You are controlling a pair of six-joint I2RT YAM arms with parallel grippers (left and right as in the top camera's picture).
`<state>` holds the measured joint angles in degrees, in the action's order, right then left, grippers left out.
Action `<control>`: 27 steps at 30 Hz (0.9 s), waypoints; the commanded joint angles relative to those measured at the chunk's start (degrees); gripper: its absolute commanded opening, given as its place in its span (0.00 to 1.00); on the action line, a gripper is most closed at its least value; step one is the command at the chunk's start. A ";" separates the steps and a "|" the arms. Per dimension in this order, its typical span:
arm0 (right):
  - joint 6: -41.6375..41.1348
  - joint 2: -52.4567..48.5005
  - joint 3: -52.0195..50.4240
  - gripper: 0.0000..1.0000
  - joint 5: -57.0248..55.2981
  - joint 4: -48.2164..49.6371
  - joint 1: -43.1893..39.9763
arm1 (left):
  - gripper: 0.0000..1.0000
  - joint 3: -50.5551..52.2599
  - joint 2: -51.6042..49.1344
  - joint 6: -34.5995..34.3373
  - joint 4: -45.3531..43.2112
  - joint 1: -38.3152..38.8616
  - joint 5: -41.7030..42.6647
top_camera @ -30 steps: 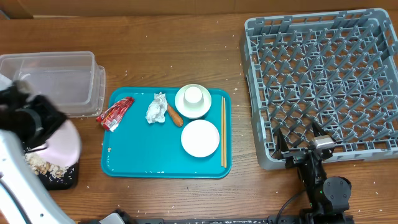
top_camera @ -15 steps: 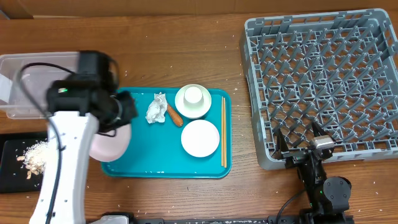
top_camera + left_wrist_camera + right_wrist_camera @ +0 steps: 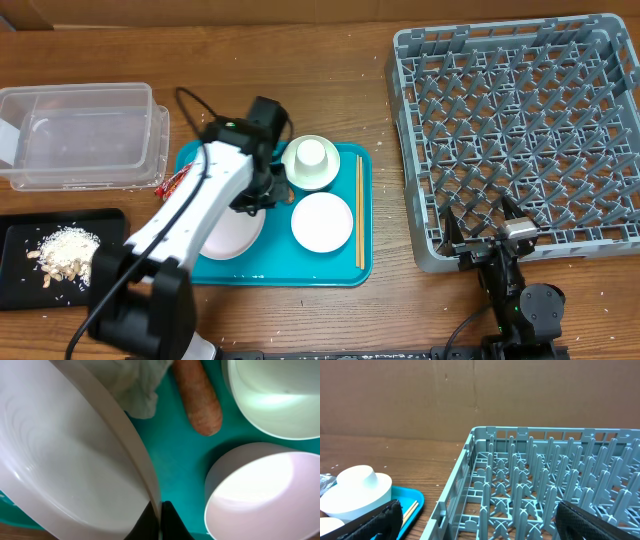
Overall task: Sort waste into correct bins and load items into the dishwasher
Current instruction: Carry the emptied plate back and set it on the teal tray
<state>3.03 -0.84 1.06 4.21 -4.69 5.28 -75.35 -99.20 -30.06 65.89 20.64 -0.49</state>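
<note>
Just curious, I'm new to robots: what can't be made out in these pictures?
- Overhead: the left arm hides the sausage and paper wad.
- Left wrist: the plate runs past the frame edges.
- Right wrist: chopsticks show only tips, blocked by the right claw's finger.

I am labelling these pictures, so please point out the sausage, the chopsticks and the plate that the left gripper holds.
sausage [image 3: 199,402]: left wrist view, middle of its body.
chopsticks [image 3: 360,212]: overhead view, midway along the pair.
plate [image 3: 240,236]: overhead view, its visible white surface.
</note>
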 commanded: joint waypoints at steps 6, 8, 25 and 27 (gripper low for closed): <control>0.20 0.61 -0.59 1.00 -0.02 0.24 -0.11 | 0.04 0.42 -6.10 -3.85 3.32 3.65 -2.40; 0.20 0.61 -0.59 1.00 -0.02 0.24 -0.11 | 0.04 0.42 -6.23 -3.93 3.28 3.85 -2.93; 0.20 0.61 -0.59 1.00 -0.02 0.24 -0.11 | 0.26 0.42 -6.23 -4.63 6.10 3.76 -3.17; 0.20 0.61 -0.59 1.00 -0.02 0.24 -0.11 | 0.26 0.37 -6.23 -4.59 6.32 3.76 -3.19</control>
<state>3.03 -0.84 1.06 4.23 -4.73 5.30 -75.29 -104.97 -34.41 71.92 24.14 -2.66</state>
